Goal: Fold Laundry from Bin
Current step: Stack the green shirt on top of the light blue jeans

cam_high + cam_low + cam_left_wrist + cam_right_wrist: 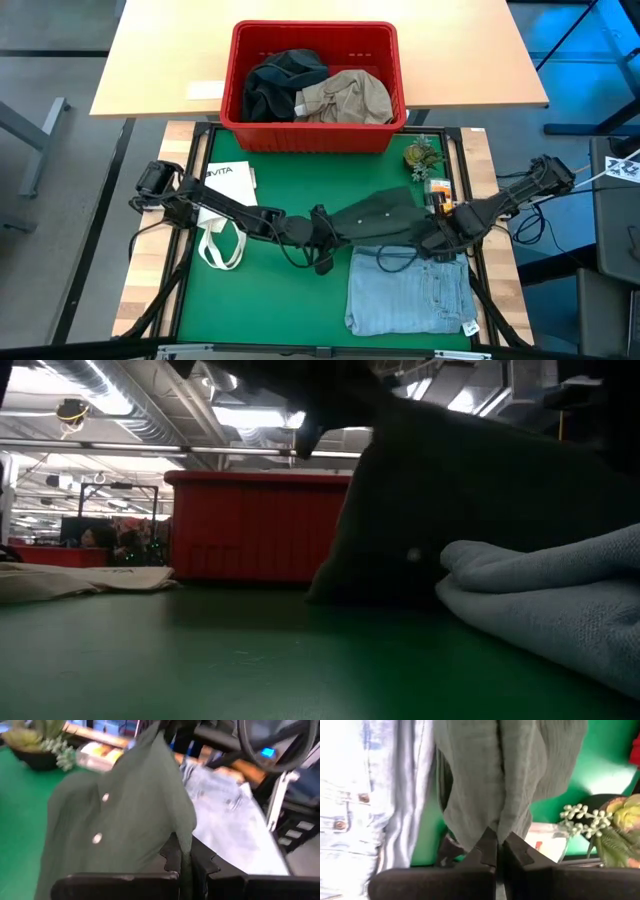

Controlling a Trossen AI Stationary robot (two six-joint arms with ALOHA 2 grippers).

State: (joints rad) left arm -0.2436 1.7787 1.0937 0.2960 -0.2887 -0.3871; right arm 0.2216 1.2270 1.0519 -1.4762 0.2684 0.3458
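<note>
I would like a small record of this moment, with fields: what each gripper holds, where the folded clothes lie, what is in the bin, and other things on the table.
left gripper: shut on dark green buttoned cloth shirt, one end
right gripper: shut on the same shirt, other end
shirt state: stretched between both grippers above the green mat
folded: light blue denim jeans, on the mat, near right
red plastic slotted bin: dark garment, khaki-beige garment
others: white tote bag, small potted plant

The green shirt (125,815) is soft, thin cloth with tiny wrinkles and small shiny buttons. The jeans (410,292) are pale blue denim, a bit rough. The red bin (313,130) is hard, smooth plastic. The mat (290,290) looks flat and dull green. The table (160,60) behind is smooth, light wood.
</note>
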